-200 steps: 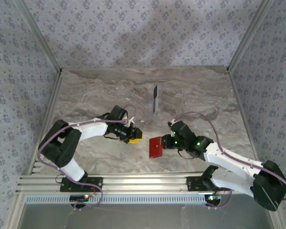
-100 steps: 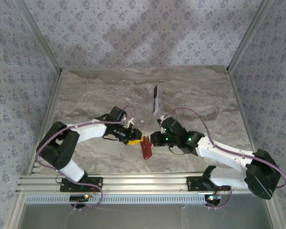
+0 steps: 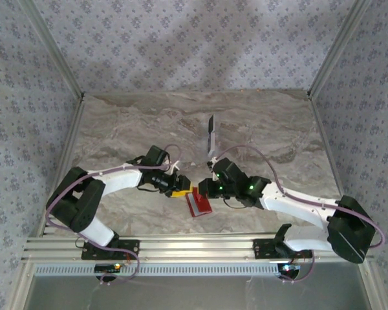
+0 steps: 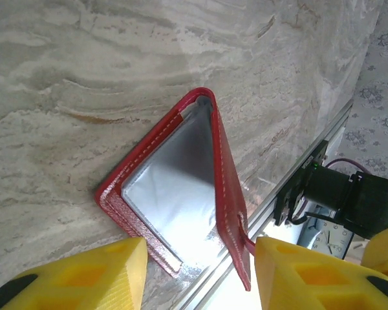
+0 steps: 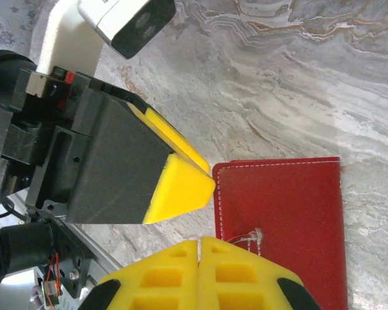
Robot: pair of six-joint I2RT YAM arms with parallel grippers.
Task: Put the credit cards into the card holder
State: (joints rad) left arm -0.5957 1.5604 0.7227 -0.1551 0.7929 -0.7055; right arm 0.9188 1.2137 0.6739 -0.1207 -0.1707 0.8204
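Plainly little is done: on the desk (image 3: 116, 129), toward 6 o'clock, the left hand (image 3: 183, 188) sits with fingers apart at 9 o'clock of the card holder (image 3: 198, 205); the right hand (image 3: 203, 188), fingers together, seems to pinch its cover; the holder is propped open, its pale pocket apparently bare; one dark credit card (image 3: 210, 134) stands well apart toward 12 o'clock, not yet loaded.
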